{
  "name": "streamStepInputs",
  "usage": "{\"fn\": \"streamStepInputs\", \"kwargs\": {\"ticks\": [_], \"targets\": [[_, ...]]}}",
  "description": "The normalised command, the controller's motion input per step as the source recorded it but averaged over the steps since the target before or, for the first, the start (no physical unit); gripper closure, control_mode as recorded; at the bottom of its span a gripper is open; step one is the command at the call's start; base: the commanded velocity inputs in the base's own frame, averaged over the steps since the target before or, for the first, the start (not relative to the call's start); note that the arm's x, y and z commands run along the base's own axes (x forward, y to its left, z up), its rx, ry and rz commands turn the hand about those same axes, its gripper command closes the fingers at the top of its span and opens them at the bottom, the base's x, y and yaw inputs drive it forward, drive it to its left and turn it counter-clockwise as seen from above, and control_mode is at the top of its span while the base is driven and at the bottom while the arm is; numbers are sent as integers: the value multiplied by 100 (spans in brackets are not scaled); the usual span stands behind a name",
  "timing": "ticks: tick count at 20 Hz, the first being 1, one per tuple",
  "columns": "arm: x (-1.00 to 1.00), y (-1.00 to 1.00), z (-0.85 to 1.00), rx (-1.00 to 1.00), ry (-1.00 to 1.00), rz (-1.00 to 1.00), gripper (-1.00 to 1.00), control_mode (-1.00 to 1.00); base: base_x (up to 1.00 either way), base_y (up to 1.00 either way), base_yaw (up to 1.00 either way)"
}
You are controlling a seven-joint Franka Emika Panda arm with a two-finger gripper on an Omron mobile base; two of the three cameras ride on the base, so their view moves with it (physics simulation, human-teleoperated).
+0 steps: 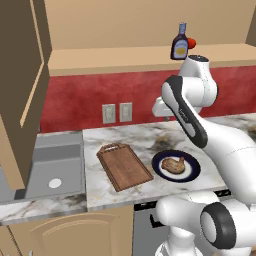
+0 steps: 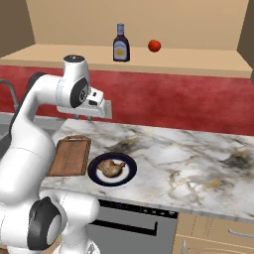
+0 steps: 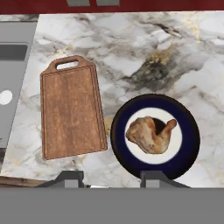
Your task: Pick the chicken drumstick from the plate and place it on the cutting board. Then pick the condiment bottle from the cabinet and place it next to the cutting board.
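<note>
The golden-brown chicken drumstick (image 3: pixel 151 134) lies in the middle of the round navy plate (image 3: pixel 188 144) on the marble counter. To the plate's left lies the reddish wooden cutting board (image 3: pixel 72 113), bare, with its handle tab toward the wall. My gripper (image 3: pixel 110 180) hangs high above the counter, over the gap between board and plate. It is open, with nothing between its fingers. From the base views, the hand (image 2: pixel 96 106) sits well above the drumstick (image 2: pixel 111 167). The dark condiment bottle (image 1: pixel 180 45) stands upright on the open shelf of the tan wall cabinet (image 1: pixel 110 59).
A small red tomato (image 2: pixel 155 45) rests on the shelf just right of the bottle (image 2: pixel 120 45). A grey sink (image 1: pixel 50 170) lies left of the board (image 1: pixel 124 166). The brown cabinet door (image 1: pixel 20 75) swings open at the left. Wall outlets (image 1: pixel 117 113) sit on the red backsplash.
</note>
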Motion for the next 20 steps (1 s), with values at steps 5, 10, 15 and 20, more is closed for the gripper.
{"fn": "streamStepInputs", "kwargs": {"ticks": [5, 10, 15, 20], "targets": [[-3, -6, 0, 0, 0, 0, -100, -100, 0, 0, 0], [-7, -19, -7, 0, 0, 0, -100, -100, 0, 0, 0], [-10, -24, -12, 0, 0, 0, -100, -100, 0, 0, 0], [-11, -26, -16, 0, 0, -2, -100, -100, 0, 0, 0]]}}
